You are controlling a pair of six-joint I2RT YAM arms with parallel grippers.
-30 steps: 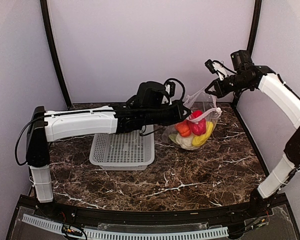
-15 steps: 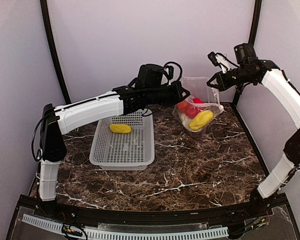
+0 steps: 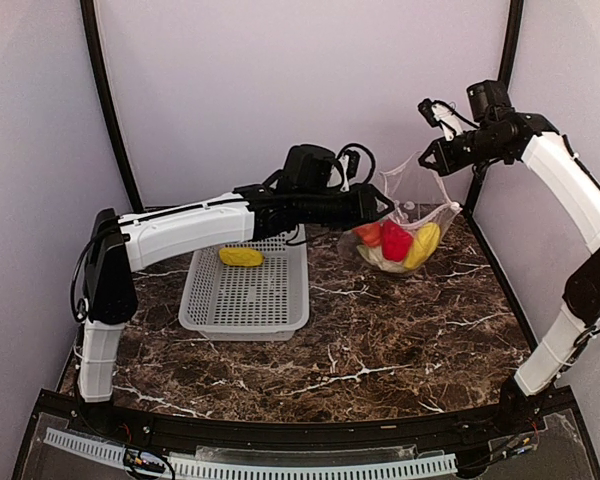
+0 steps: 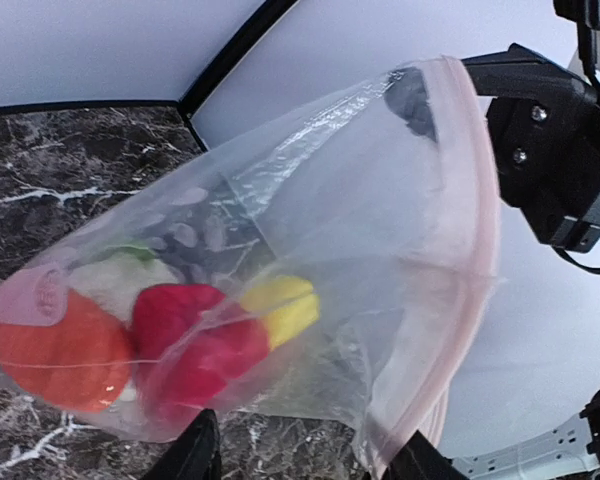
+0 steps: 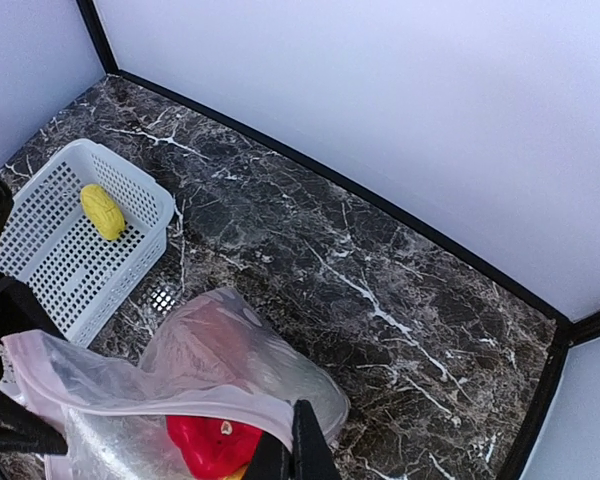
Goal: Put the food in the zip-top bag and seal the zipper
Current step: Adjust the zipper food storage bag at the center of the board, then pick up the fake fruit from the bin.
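Note:
The zip-top bag [image 3: 412, 205] hangs over the back right of the table, held up by its zipper [image 5: 185, 398], which my right gripper [image 5: 295, 452] is shut on. Food lies in the bag's low end: an orange piece [image 4: 50, 350], a red piece [image 4: 195, 345], a yellow piece [image 4: 280, 305] and a pale whitish piece [image 4: 130, 282]. My left gripper [image 4: 305, 458] is open beside the bag's upper left edge, and the zipper [image 4: 477, 290] runs down close to its right finger. One more yellow piece of food [image 3: 240, 257] lies in the white basket [image 3: 245, 300].
The white mesh basket [image 5: 55, 250] stands left of the bag, partly under my left arm [image 3: 200, 225]. Black frame posts and pale walls close off the back and sides. The marble table [image 3: 380, 340] spreads out in front of the bag.
My left gripper has opened and let go of the bag's edge. The left arm moved back over the basket, uncovering the yellow piece. The right gripper lifted the bag slightly.

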